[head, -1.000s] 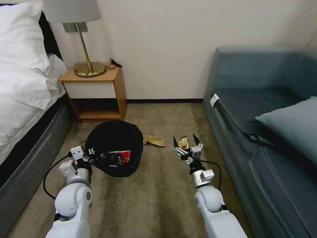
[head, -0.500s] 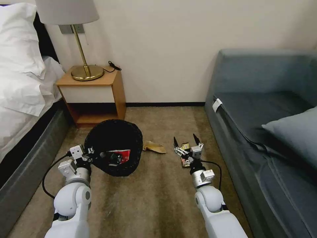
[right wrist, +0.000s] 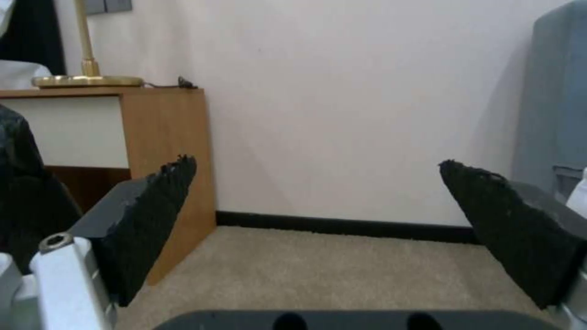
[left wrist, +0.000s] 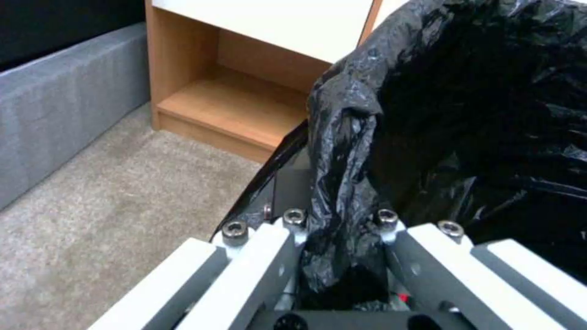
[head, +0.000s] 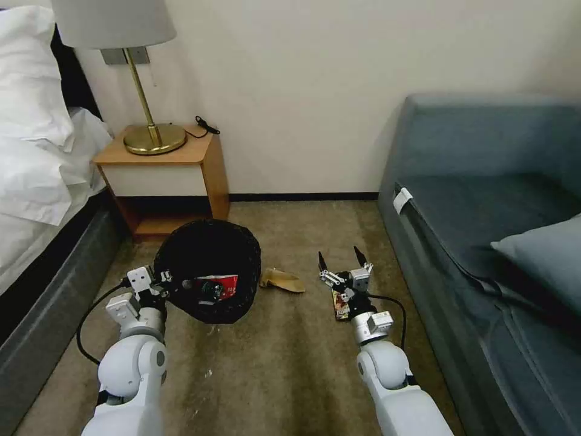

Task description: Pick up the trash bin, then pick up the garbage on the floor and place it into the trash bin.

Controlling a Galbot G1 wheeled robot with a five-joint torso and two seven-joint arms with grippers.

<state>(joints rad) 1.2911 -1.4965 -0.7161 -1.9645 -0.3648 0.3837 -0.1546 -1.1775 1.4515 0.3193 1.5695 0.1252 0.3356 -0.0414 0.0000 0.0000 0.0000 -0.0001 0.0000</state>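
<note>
- Broadly, we have the short-pile beige-brown carpet floor [head: 290, 363] running from us to the far wall, between a grey bed base on the left and a blue-grey sofa [head: 484, 200] on the right.
- We see a wooden bedside table [head: 163, 175] with a brass lamp [head: 148, 130] standing at the far left, by the wall.
- We hold the small round trash bin lined with a crinkled black plastic bag [head: 209, 272] off the carpet at near left, tipped so that its mouth faces us; a crumpled red-and-white wrapper [head: 221, 287] lies inside.
- Our left gripper [head: 162, 284] is clamped on the bin's near-left rim; the left wrist view shows a fold of the black bag [left wrist: 342, 183] pinched between its white fingers [left wrist: 257, 261].
- Our right gripper [head: 344, 261] hangs over the carpet at near right, its two black-padded fingers [right wrist: 153, 215] spread wide with nothing between them.
- We see a tan crumpled paper scrap [head: 281, 281] lying on the carpet between the bin and the right gripper.
- We see a brown-gold snack wrapper [head: 340, 304] lying on the carpet just below the right gripper, partly hidden by the wrist.
</note>
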